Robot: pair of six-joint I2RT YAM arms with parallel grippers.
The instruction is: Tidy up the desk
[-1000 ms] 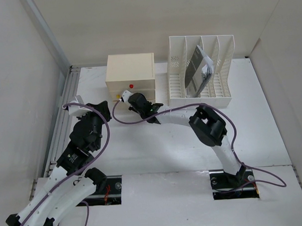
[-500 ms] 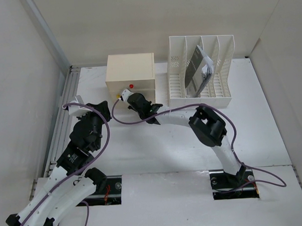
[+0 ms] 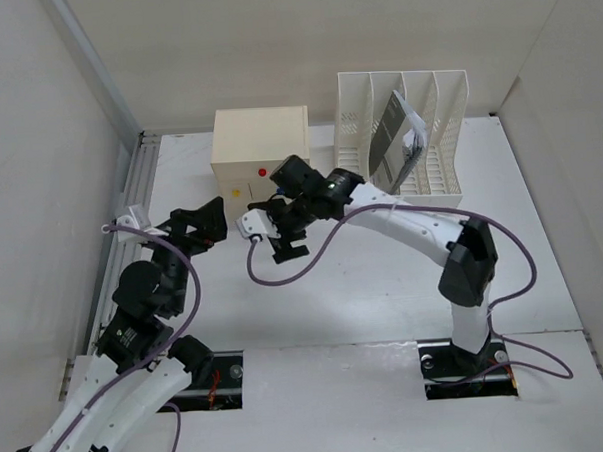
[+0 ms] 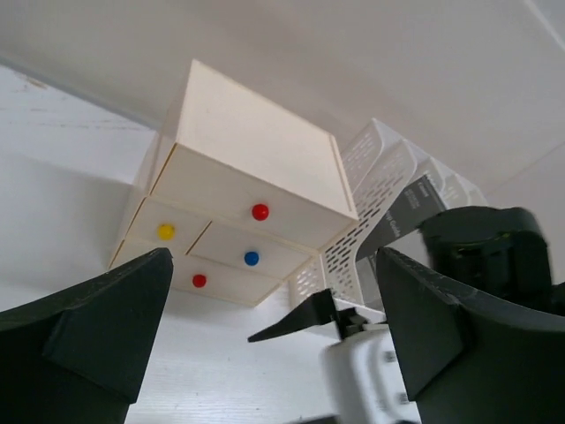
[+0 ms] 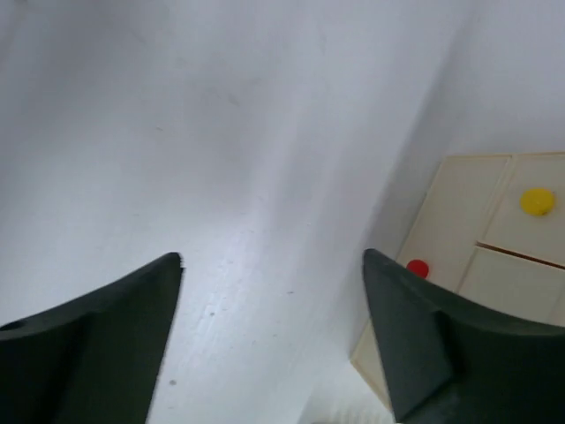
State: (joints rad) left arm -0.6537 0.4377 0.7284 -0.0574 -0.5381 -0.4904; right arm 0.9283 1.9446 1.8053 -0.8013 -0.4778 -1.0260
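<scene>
Matte white, the counter (image 3: 374, 283) fills the floor of the walled cell, from the arm bases at the near edge to the far wall. In the top view its long axis seems to run left to right, though the camera angle makes that hard to judge.

Against the far wall stands a cream drawer box (image 3: 260, 146), its knobbed front facing me. Just to its right is a white slotted file rack (image 3: 439, 170) with dark booklets (image 3: 396, 142) leaning in a middle slot.

My left pincer (image 3: 209, 222) hangs above the counter in front of the box and to its left, aimed at the drawers. Its wrist view shows both fingers (image 4: 106, 327) spread wide with nothing between them, and the red knob (image 4: 259, 212), yellow knob (image 4: 165, 231) and blue knob (image 4: 252, 258) visible in the gap.

My right pincer (image 3: 282, 230) is in front of the box, close to the left one but apart from it. It too gapes wide and carries nothing. Its wrist camera looks at bare counter, with the corner of the box at the right.
</scene>
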